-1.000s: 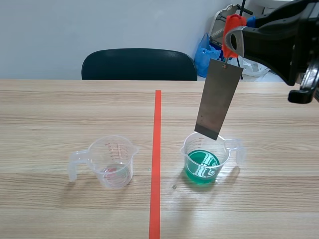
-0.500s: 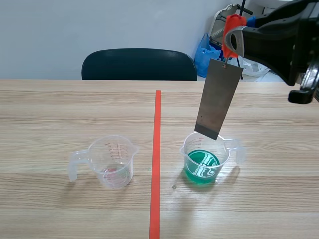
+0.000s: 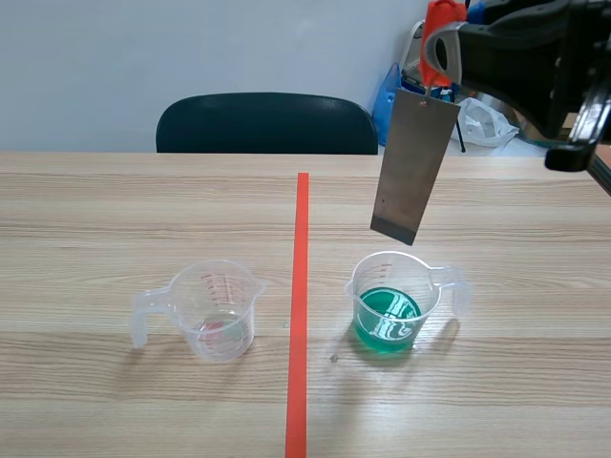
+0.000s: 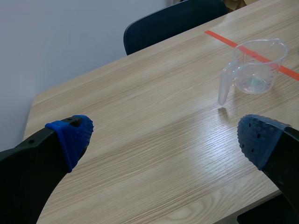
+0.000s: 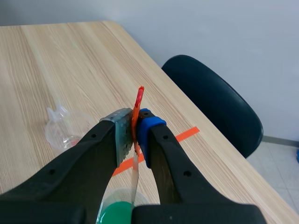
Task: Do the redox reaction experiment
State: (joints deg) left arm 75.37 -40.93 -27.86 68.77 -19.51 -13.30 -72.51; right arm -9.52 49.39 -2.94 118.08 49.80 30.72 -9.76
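Jaws on the right arm are pinched on an orange-red clip, held high over the right half of the worktop. In the right wrist view the clip's thin tab stands squeezed between a grey pad and a blue pad. A flat grey metal plate hangs from the clip, tilted so that its lower end leans toward the left. Its bottom edge is in the air, clear of the rim of the right measuring cup below it. That clear plastic cup stands just right of the orange-red tape line, handle to the right, with green liquid in its bottom. The left measuring cup stands left of the line, well apart from the other, handle to the left, with only a thin, faintly pink layer in it. Jaws on the left arm are spread wide, blue pads far apart with nothing between them, above bare worktop on the near left, with the left measuring cup ahead of them. A dark chair stands behind the far edge, with a blue bag to its right.
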